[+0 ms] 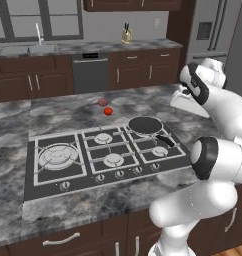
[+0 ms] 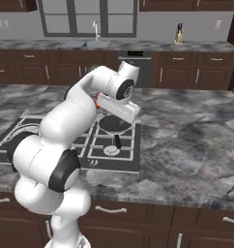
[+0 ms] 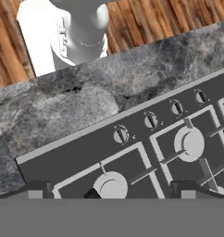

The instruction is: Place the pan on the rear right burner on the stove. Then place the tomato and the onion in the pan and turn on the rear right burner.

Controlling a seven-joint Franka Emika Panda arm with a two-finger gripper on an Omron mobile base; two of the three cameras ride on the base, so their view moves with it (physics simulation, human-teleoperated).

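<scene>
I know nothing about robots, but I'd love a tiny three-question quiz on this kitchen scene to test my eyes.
1. True or false: the pan sits on the rear right burner of the stove.
2. Where are the tomato and the onion?
A. in the pan
B. on the counter behind the stove
C. in the sink
3. Fill in: the gripper's jaws stand ____ and hold nothing.

Key:
1. True.
2. B, side by side, the onion farther back.
3. Open, over the rear right of the stove.

no text, label, brand or number can be read on anything in these views.
</scene>
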